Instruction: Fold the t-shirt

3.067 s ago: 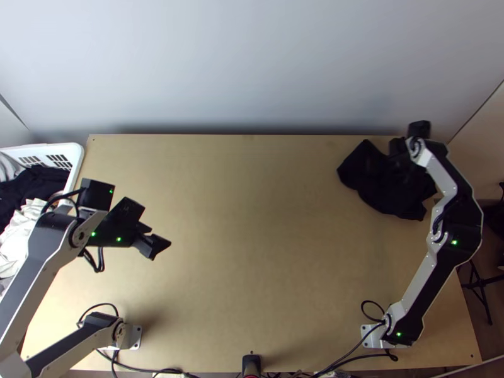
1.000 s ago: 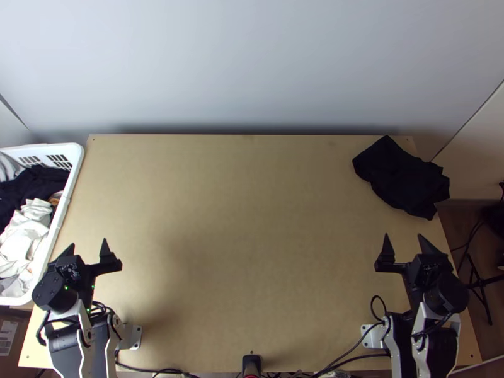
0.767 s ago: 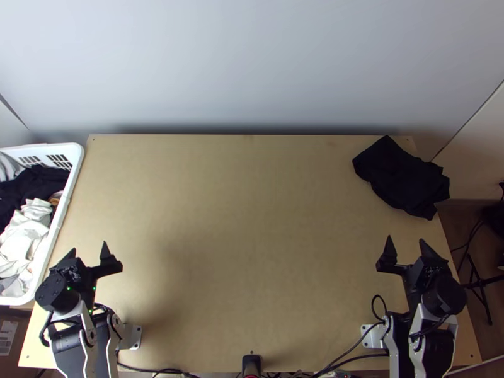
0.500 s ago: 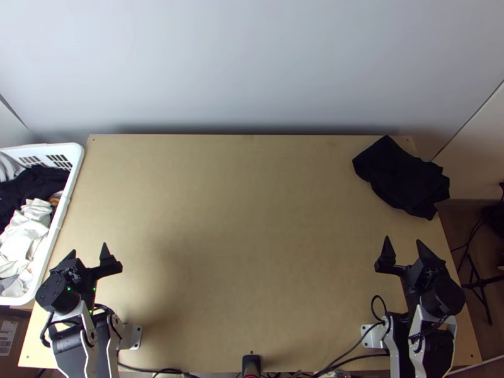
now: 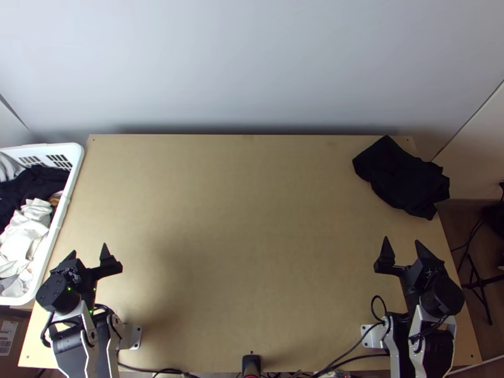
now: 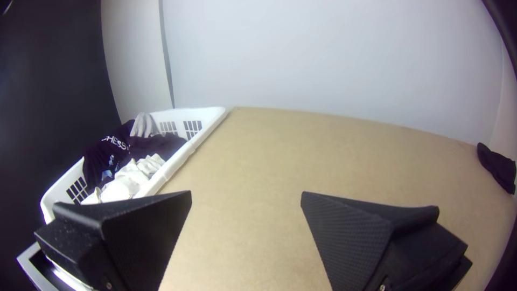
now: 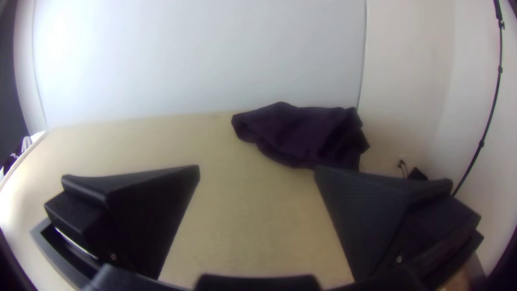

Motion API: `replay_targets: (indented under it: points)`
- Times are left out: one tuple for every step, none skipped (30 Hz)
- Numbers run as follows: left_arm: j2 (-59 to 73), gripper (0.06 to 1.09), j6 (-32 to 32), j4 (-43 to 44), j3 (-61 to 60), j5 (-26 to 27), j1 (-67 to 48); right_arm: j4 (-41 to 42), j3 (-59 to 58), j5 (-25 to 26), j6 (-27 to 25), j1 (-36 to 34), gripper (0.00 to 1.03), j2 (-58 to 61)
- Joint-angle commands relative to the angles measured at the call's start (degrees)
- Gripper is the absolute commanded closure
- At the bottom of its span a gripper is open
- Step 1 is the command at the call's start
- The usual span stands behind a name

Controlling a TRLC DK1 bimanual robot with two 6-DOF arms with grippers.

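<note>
Two grippers in play, one at each near corner: the left gripper (image 5: 88,251) has its two fingers parted wide with nothing between them, and the right gripper (image 5: 402,240) matches it, both fingers well apart, gripping nothing. One table (image 5: 252,220), and one t-shirt (image 5: 403,179), black, bundled up at the far right and lapping over the right edge! One white basket (image 5: 75,165) at the left, with at least three cloths inside: a dark one (image 5: 31,183), a white one (image 5: 24,230) and a grey one (image 5: 7,169).

Over to the views: top gives us both arms and a black stand (image 5: 482,283) beyond the right edge. Left wrist picks out white print (image 6: 116,143) on the dark one, while right wrist brings in a black cord (image 7: 500,70) against the wall and the raised creases along the t-shirt
</note>
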Motion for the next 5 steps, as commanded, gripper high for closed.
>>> replay_targets:
  points:
    - [0.0, 0.10, 0.0, 0.0, 0.0, 0.1, 0.0, -0.1, 0.0, 0.0, 0.0, 0.1, 0.03, 0.0]
    - [0.0, 0.10, 0.0, 0.0, 0.0, 0.0, 0.0, -0.1, 0.0, 0.0, 0.0, 0.1, 0.03, 0.0]
    - [0.0, 0.10, 0.0, 0.0, 0.0, 0.1, 0.0, -0.1, 0.0, 0.0, 0.0, 0.1, 0.03, 0.0]
    - [0.0, 0.10, 0.0, 0.0, 0.0, 0.1, 0.0, -0.1, 0.0, 0.0, 0.0, 0.1, 0.03, 0.0]
    - [0.0, 0.10, 0.0, 0.0, 0.0, 0.1, 0.0, -0.1, 0.0, 0.0, 0.0, 0.1, 0.03, 0.0]
